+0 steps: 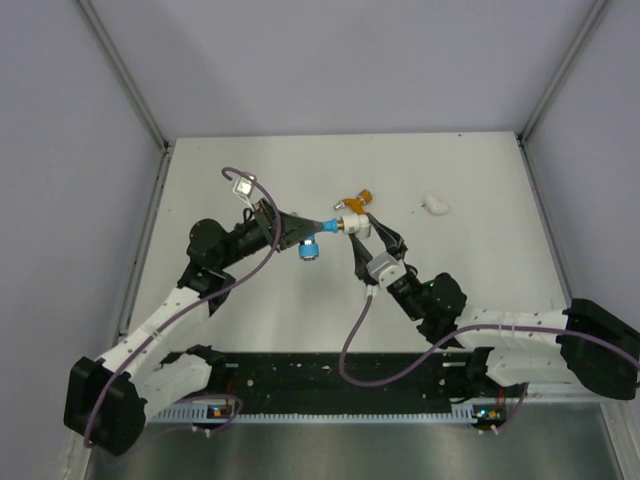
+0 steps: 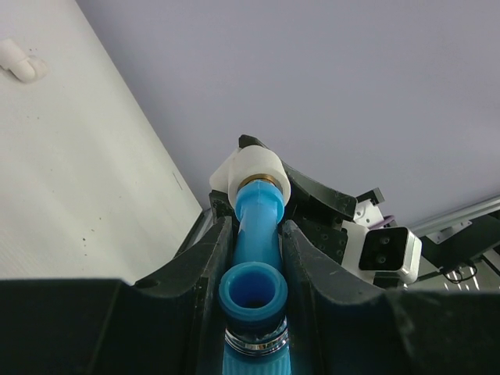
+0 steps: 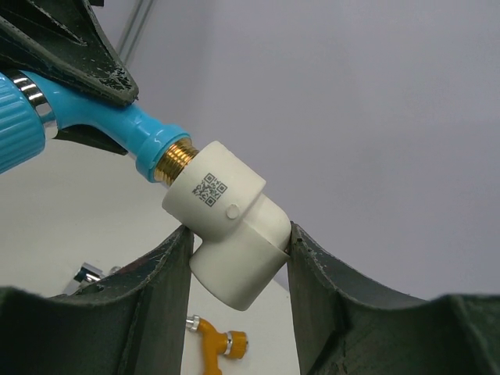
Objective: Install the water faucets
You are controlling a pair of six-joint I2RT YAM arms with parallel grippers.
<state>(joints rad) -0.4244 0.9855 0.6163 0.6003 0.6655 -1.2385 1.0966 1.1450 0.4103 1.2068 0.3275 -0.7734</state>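
Note:
My left gripper (image 1: 316,230) is shut on the blue faucet (image 1: 311,247), held above the table; in the left wrist view (image 2: 251,228) its fingers clamp the blue body (image 2: 258,215). My right gripper (image 1: 354,228) is shut on a white elbow fitting (image 1: 350,221), whose lower end is gripped between the fingers in the right wrist view (image 3: 238,250). The blue faucet's brass thread (image 3: 173,160) sits in the elbow's mouth (image 3: 223,195), with some thread still showing. The orange faucet (image 1: 357,200) lies on the table just behind. A small silvery faucet (image 1: 241,184) lies at the back left.
A second white elbow fitting (image 1: 435,205) lies on the table at the back right, also in the left wrist view (image 2: 19,61). The orange faucet shows below the held elbow (image 3: 215,344). Grey walls close in the table on three sides.

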